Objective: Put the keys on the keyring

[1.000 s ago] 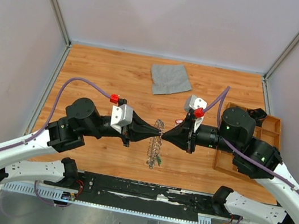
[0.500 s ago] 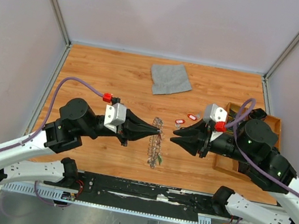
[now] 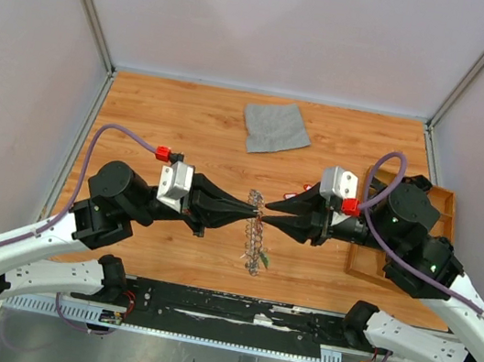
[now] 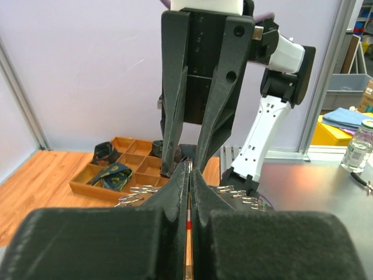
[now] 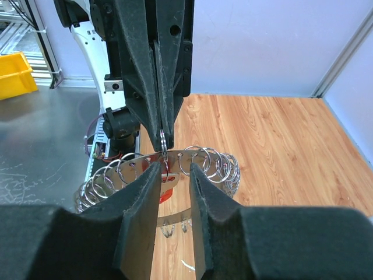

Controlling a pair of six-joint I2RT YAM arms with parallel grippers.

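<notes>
The keyring (image 3: 256, 239) hangs in mid-table from my left gripper (image 3: 256, 208), which is shut on one of the small rings on its rim. In the left wrist view the left gripper (image 4: 189, 162) shows jaws pressed together on thin metal. My right gripper (image 3: 268, 213) meets it tip to tip from the right. In the right wrist view the right gripper (image 5: 175, 168) is open, its fingers either side of that small ring and a key with a red tag (image 5: 165, 194) hanging at the keyring band (image 5: 204, 153). A green-tagged key (image 3: 263, 261) hangs low on the ring.
A grey cloth (image 3: 275, 126) lies at the back of the wooden table. A wooden compartment tray (image 3: 452, 193) holding dark parts sits at the right edge, behind the right arm, and is also seen as the tray (image 4: 87, 175) in the left wrist view.
The right gripper, shut at the ring a second ago, drew back to the right and opened, then returned to the ring with jaws apart. The left gripper stayed shut on the ring.
</notes>
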